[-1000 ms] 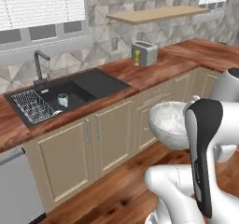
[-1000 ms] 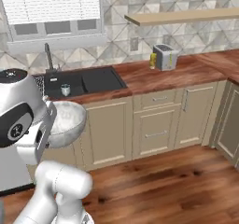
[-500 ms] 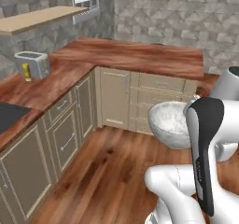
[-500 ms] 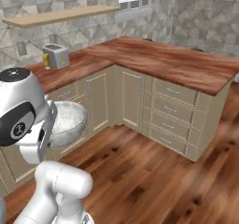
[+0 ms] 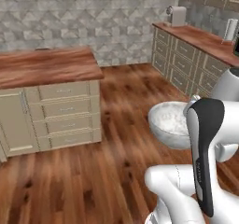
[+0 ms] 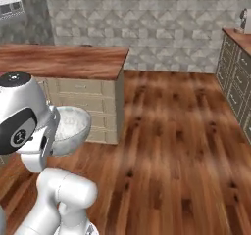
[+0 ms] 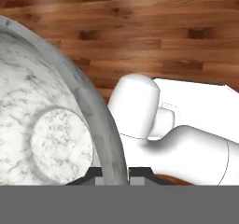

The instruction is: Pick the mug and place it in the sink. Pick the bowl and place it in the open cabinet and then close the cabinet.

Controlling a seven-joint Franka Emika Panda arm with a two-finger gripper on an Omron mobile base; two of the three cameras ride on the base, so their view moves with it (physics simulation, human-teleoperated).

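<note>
One bowl (image 5: 169,122) rides above a wooden floor (image 5: 93,181), its rim pinched between the gripper's (image 7: 116,177) fingers at 6 o'clock in the hand view. Drawers (image 5: 63,110) under a wood counter (image 5: 46,66) stand at 9 o'clock of the bowl in the left base view; more drawers (image 5: 184,64) line the wall at 1 o'clock.

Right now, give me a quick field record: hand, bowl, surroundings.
hand: shut on the bowl rim, one finger each side of it
bowl: mottled grey-white, held off the floor in front of the arm, looks empty
floor: wood planks, below the bowl
nearest counter: wood top, beige drawers beneath
far counter: along the right wall, a paper towel roll on it
</note>
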